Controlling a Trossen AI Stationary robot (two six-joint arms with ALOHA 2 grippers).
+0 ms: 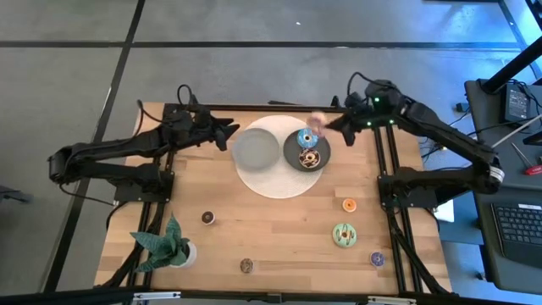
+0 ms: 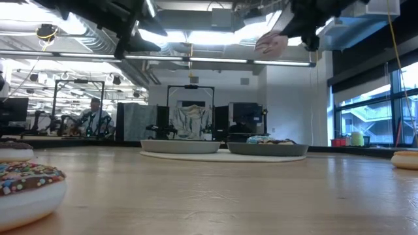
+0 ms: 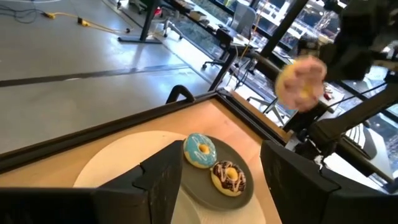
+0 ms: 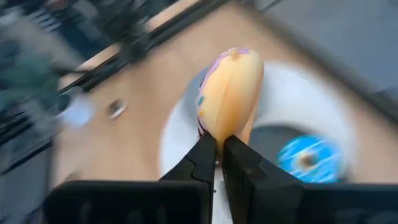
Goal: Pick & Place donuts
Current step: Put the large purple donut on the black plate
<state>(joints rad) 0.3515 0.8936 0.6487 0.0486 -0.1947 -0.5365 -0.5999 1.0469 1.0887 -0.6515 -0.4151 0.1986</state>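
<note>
Two donuts rest plated at 12 o'clock; right gripper, fingers pinched, carries a pink donut; five remain on the table. Left gripper spread, empty.

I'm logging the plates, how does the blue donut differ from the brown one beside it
The blue donut has blue icing; the brown donut has dark chocolate icing with pale drizzle. In the high view, the blue one lies nearer the far table edge, the brown one nearer the front. Both lie flat on the same dark plate.
</note>
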